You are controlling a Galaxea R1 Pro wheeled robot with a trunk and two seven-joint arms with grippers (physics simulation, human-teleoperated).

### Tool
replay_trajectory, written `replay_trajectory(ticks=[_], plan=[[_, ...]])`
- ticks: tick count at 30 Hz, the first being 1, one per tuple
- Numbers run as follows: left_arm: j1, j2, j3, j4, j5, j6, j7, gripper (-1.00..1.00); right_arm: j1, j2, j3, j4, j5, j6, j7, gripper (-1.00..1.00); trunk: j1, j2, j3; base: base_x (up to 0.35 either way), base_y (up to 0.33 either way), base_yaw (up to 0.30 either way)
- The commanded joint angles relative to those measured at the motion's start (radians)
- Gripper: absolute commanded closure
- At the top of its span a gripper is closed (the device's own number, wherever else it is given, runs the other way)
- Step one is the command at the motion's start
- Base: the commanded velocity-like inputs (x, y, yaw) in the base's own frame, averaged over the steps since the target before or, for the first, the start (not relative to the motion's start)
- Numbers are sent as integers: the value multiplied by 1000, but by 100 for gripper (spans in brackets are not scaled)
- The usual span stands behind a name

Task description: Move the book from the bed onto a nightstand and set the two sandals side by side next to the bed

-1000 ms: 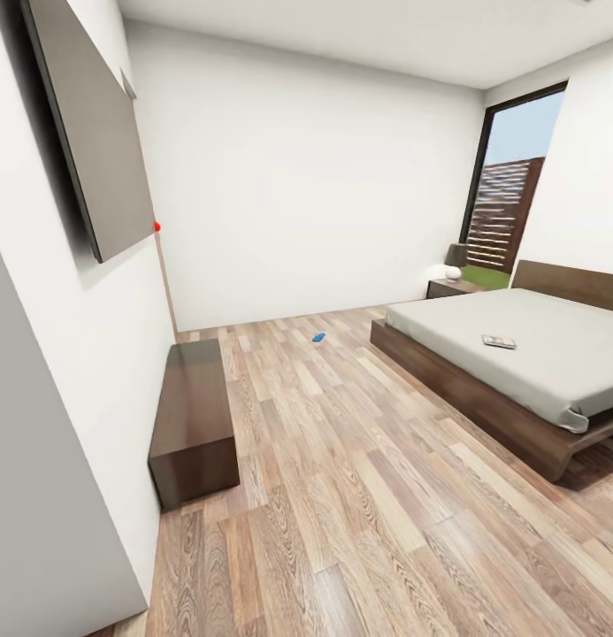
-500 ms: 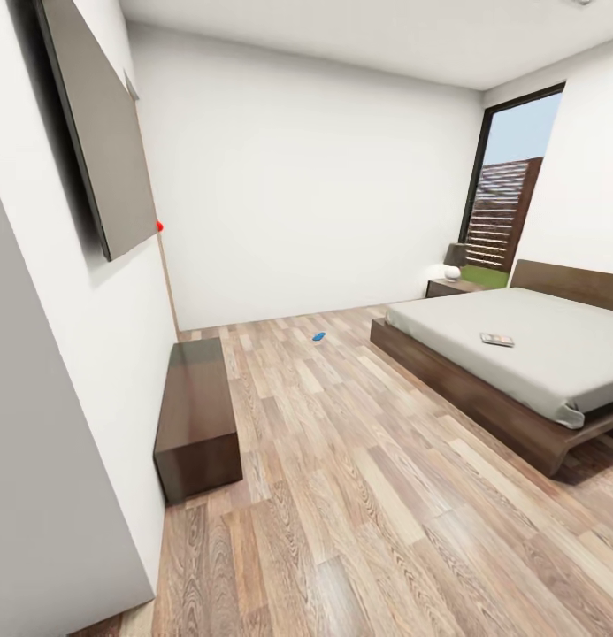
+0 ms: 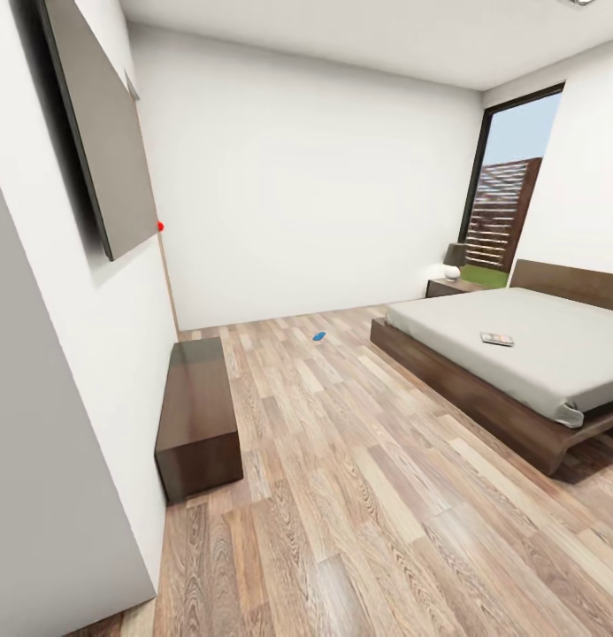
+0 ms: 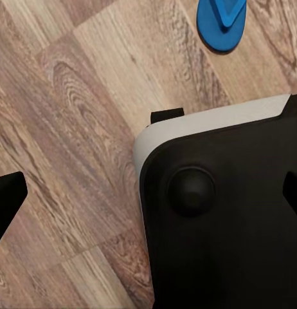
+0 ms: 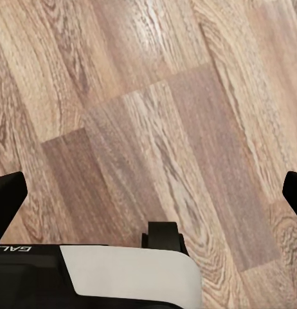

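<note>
You stand at the entrance side of the bedroom, and the bed [image 3: 518, 354] is your landmark. The book [image 3: 498, 339] lies flat on its grey mattress, closer to the foot edge that faces the open floor than to the headboard, with its longer side about parallel to that edge. One nightstand [image 3: 452, 287] stands just beside the head of the bed, on the far side from you, under the window.

One blue sandal [image 3: 318, 337] lies on the wood floor [image 3: 359, 495], well apart from the foot corner of the bed, toward the back wall. Another blue sandal [image 4: 220, 22] shows in the left wrist view, on the planks just beside the robot's base [image 4: 225, 212]. So this one is nearer to your left arm, and I judge the left gripper should take it.

In both wrist views the dark fingertips [image 4: 6, 199] [image 5: 7, 196] sit at opposite picture edges, so both grippers are spread wide and hold nothing. The bed lies ahead and to your right.
</note>
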State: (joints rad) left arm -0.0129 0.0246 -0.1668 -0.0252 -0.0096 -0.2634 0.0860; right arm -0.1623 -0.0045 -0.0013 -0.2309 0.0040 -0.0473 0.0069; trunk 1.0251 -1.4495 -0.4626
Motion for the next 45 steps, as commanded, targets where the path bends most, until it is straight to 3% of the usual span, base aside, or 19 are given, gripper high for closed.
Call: replay_trajectory(ticks=[1,25,45], plan=[[0,0,-8,1,-1,-3,6,-100,-1,0,0,1,0,-3,1,-100,0,-1,-1,-4,2,0],[0,0,-8,1,-1,-3,6,-100,-1,0,0,1,1,-3,1,-100,0,-1,-1,-1,0,-5],[-1,0,-8,1,-1,-3,6,-100,-1,0,0,1,1,-3,1,-100,0,-1,-1,0,0,-124]])
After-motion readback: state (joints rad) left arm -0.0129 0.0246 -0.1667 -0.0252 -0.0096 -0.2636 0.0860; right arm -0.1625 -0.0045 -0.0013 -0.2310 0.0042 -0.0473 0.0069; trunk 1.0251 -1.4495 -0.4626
